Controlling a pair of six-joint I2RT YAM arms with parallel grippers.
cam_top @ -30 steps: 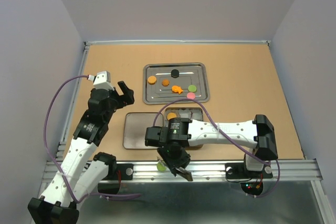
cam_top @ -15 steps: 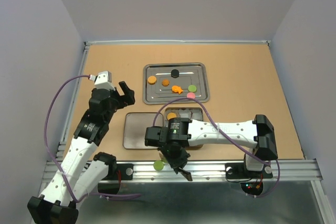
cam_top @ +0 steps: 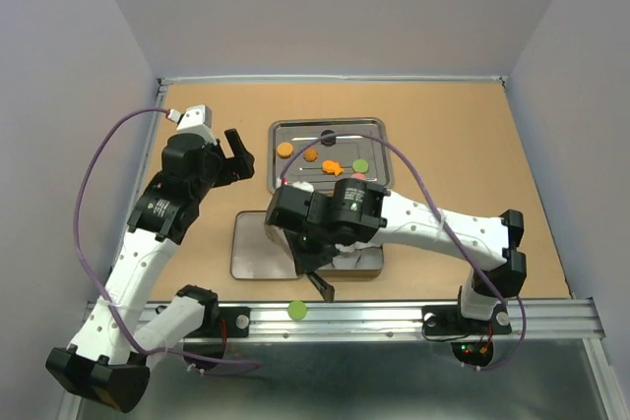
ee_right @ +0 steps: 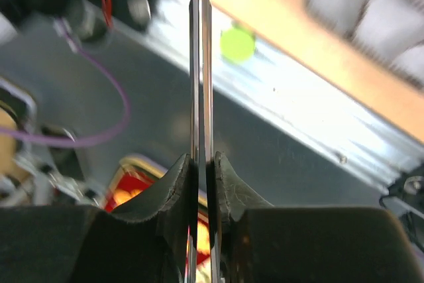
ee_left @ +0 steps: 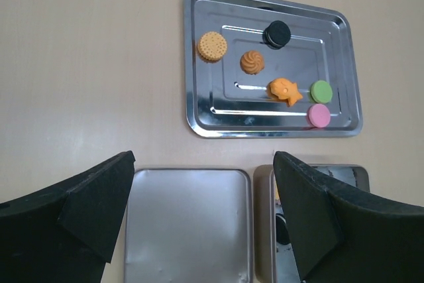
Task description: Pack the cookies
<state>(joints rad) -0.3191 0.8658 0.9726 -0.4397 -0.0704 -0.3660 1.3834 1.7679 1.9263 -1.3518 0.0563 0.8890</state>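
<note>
Reference is the steel tray (ee_left: 199, 107) on the worktop (cam_top: 453, 145).

Six cookies sit on it:
- orange round biscuit (ee_left: 211, 46) at the tray's left end
- orange swirl (ee_left: 252, 61) just right of the biscuit
- black sandwich cookie (ee_left: 277, 33) by the tray's far rim
- orange fish-shaped one (ee_left: 286, 91) mid-tray
- green disc (ee_left: 321, 91) just beside the fish
- pink disc (ee_left: 318, 115) by the tray's near-right corner

A stray green cookie (cam_top: 295, 310) is off the worktop. It lies well apart from the tray, on the aluminium rail (cam_top: 394, 317) along the near edge.

A flat silver lid (ee_left: 187, 223) lies on the near side of the tray, under its left half. An open tin (ee_left: 311, 171) is just right of the lid, under the tray's right half. The right arm covers most of the tin, so I can't tell what's inside.

Left arm (cam_top: 148, 233): jaws spread wide and empty, hanging just left of the tray.

Right arm (cam_top: 413, 228): it reaches across the tin on the tray's near side. Its jaws are pressed together to a thin slit with a pair of thin metal tongs between them, and the tips are at the worktop's near edge. The stray green cookie is near them, not touching.
</note>
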